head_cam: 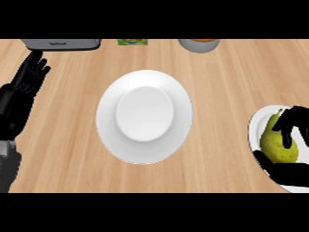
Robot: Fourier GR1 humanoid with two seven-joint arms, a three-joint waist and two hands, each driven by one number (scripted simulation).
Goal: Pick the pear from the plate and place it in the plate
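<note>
Wooden counter [230,77] with right robot hand [302,118] curled round yellow-green pear [277,145] on right-side plate [256,124].

You have one camera, set at the robot's head and aimed steeply down onto the wooden worktop [230,77]. It faces away from the body, and the arms enter from the sides. It is not mirrored: the right hand [305,115] shows at your right, the left hand [23,86] at your left. It sits near enough that the worktop fills the frame. The centre plate [110,127] lies between the two sets of fingers. The edge plate [256,127] under the right fingers [292,131] is cut by the right border, and from above those fingers hide part of the pear [277,147]. The grey appliance [61,44] beyond the left fingers [36,68] is cropped at the top.
</note>
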